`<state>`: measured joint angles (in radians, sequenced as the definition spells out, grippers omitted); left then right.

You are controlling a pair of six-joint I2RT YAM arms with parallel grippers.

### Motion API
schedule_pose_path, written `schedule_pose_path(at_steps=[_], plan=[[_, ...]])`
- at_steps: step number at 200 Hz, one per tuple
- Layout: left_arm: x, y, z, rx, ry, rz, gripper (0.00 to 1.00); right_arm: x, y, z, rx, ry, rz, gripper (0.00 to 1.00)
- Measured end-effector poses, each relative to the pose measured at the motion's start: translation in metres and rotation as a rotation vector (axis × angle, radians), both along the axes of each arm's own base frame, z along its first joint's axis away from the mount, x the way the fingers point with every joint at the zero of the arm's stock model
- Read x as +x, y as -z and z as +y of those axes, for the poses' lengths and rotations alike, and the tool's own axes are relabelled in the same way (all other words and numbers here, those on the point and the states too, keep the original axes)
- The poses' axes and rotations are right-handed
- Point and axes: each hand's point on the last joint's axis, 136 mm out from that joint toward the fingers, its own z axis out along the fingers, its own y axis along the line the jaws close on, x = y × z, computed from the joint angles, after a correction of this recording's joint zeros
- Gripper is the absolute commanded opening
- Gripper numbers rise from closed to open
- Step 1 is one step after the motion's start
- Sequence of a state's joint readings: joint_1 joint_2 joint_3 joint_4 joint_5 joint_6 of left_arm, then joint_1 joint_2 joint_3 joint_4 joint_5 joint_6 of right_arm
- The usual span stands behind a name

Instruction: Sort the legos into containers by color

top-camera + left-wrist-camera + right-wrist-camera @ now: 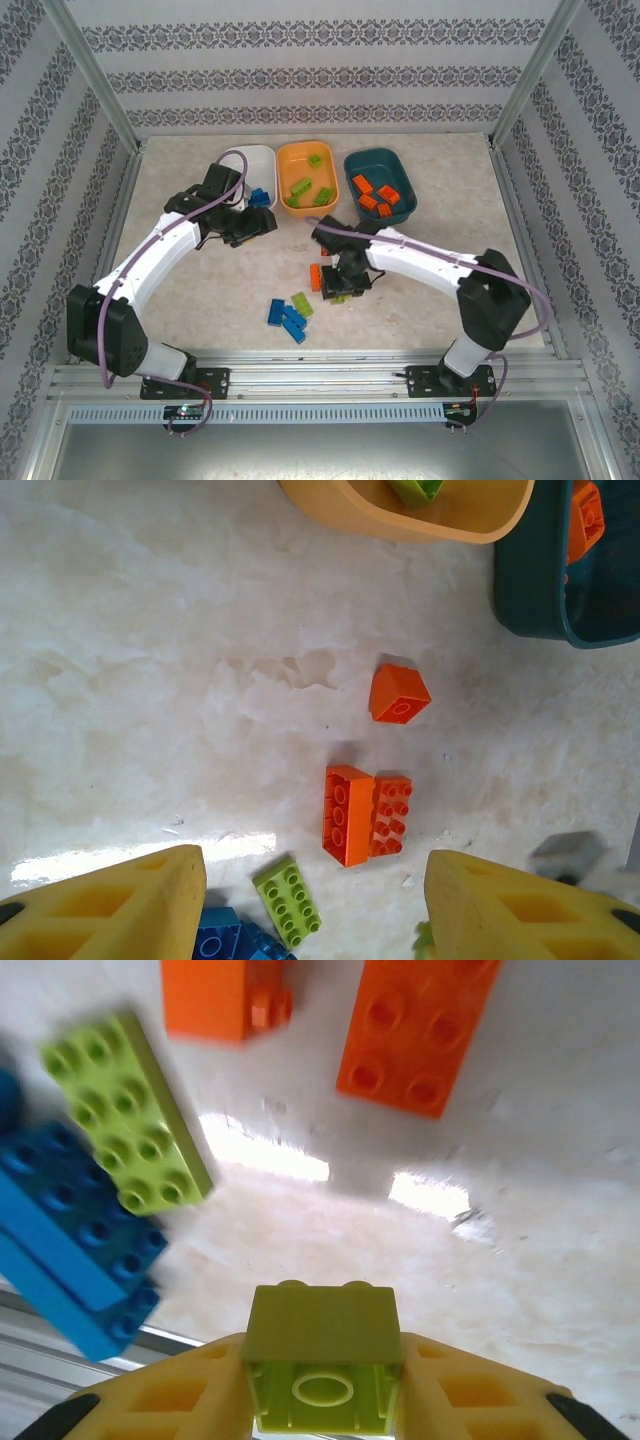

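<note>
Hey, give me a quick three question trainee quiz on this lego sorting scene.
1. True or false: the right end effector grips a lime green brick.
2. Which tub holds orange bricks? A white, B orange, C dark teal.
3. Fill in: the jaws of the left end effector stand ____.
Key: 1 true; 2 C, the dark teal tub; 3 open.

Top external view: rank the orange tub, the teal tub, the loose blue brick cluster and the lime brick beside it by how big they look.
1. orange tub and teal tub: they look alike in size, so no ranking between them.
2. blue brick cluster.
3. lime brick, the smallest.
</note>
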<state>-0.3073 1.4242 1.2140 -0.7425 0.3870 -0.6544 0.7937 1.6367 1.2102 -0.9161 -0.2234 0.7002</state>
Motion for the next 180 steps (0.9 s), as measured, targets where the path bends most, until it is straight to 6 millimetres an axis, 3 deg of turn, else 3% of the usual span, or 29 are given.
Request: schedule_pose_path(at_steps=[49,90,116,138,180], plan=[[-0.020,0.008,0.005,-0.006,0.004,0.016,0.61,0.089,-0.044,-0.012,0.240,0.280,-0.066,0.34],[-0.050,0.010,0.002,-0.030,0.038,0.020,0.66,0.185,-0.069,0.000,0.398,0.400,-0.123,0.34],[-0.071,0.011,0.004,-0.031,0.068,0.029,0.69,0.234,-0.065,0.016,0.448,0.419,-0.131,0.34],[-0.089,0.018,0.010,-0.013,0.090,0.057,0.71,0.264,-0.052,0.028,0.463,0.421,-0.125,0.34],[-0.120,0.043,0.017,0.014,0.118,0.139,0.74,0.296,-0.028,0.043,0.462,0.421,-0.100,0.41]])
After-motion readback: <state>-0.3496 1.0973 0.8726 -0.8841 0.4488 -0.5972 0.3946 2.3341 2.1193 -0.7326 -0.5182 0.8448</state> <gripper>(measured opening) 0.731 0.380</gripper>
